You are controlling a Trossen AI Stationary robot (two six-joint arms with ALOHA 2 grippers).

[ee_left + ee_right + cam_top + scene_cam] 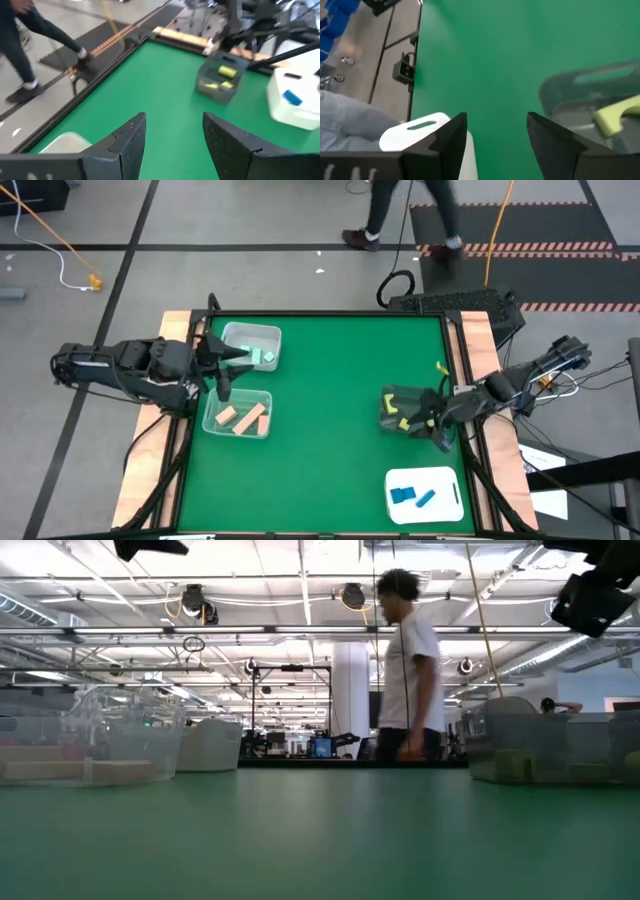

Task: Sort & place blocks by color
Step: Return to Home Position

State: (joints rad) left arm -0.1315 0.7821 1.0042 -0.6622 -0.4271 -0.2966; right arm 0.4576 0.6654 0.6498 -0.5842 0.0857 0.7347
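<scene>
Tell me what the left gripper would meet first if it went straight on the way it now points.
Probably the bare green table: the open left gripper aims down across it. Beyond, a little off that line, stands the clear bin holding yellow blocks. Depth is unclear.

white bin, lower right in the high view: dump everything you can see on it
The white bin is a rounded rectangle, plastic by the look of it, with raised walls and a slot handle cut in each short end. It lies flat on the green table, in the corner on the right arm's side. It holds blue blocks: at least two, one squarish, one a short bar lying askew. Nothing else touches it.
</scene>
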